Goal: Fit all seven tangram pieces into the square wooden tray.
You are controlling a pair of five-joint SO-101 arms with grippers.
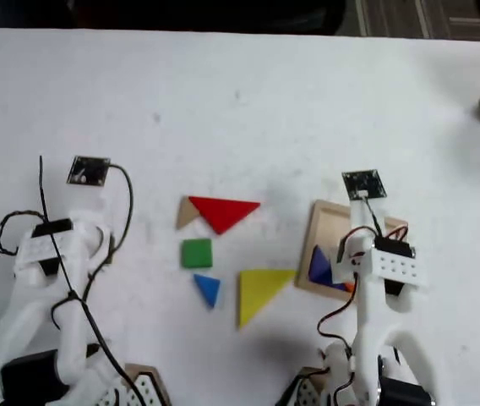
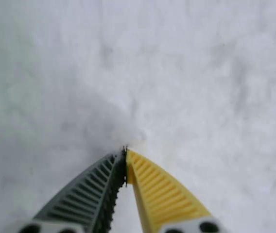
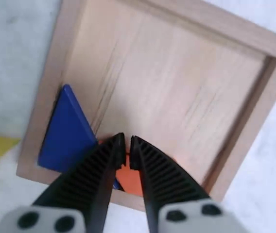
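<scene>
On the white table [image 1: 248, 110], right of centre: one square wooden tray [image 3: 177, 87], partly filled. Two pieces are lodged in it: a dark blue triangle [image 3: 65, 131] set against one wall, and an orange piece [image 3: 128, 182] just beside it in the same corner. The remaining tray floor is bare.

Outside the tray, five pieces are counted, lying loose between the two arms:
- a red triangle [image 1: 223, 211]
- a tan piece [image 1: 186, 214] touching the red triangle's edge
- a green square [image 1: 196, 253]
- a small blue triangle [image 1: 208, 289]
- a yellow triangle [image 1: 261, 290], nearest the tray

Progress is judged as two of seven placed, five to go.

Right gripper [image 3: 127, 141]: held over the tray above the orange piece. Its jaws are drawn almost together with a thin slit between them, and nothing is seen clamped.

Left gripper [image 2: 125, 154]: jaws pressed together at the tips and empty, poised over bare table apart from the pieces.

Obscured:
- The orange piece is mostly covered by the right gripper, so its shape cannot be told.
- The tray's near corner is blocked by the right arm in the high view.
- The tan piece's outline is hard to make out where it meets the red triangle.
</scene>
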